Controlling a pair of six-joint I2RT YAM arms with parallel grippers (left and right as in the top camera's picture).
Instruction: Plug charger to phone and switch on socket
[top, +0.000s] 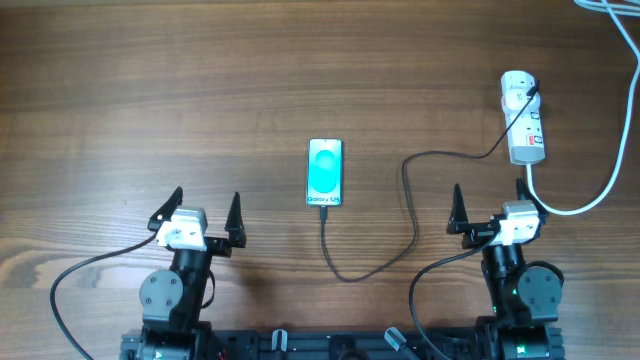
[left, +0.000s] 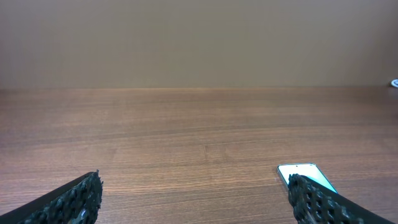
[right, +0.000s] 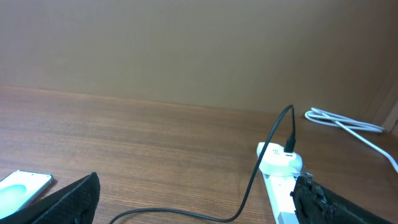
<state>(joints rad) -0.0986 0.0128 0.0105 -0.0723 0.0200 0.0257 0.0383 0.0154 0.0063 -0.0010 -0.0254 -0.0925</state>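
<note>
The phone (top: 325, 172) lies flat at the table's middle, teal screen up; it also shows low right in the left wrist view (left: 301, 172) and low left in the right wrist view (right: 22, 186). The charger (top: 408, 205), a thin black cable, runs from the phone's near edge, loops toward me, then climbs to the white socket (top: 524, 125) at the far right, where its plug sits in the strip's far end (right: 289, 149). Whether the tip is seated in the phone I cannot tell. My left gripper (top: 207, 196) is open near the front left, my right gripper (top: 490, 192) open just below the socket.
A thick white cord (top: 590, 205) leaves the socket's near end, curls right and runs up along the right table edge; it also shows at the far right of the right wrist view (right: 348, 121). Bare wooden table (top: 150, 90) stretches across the left and back.
</note>
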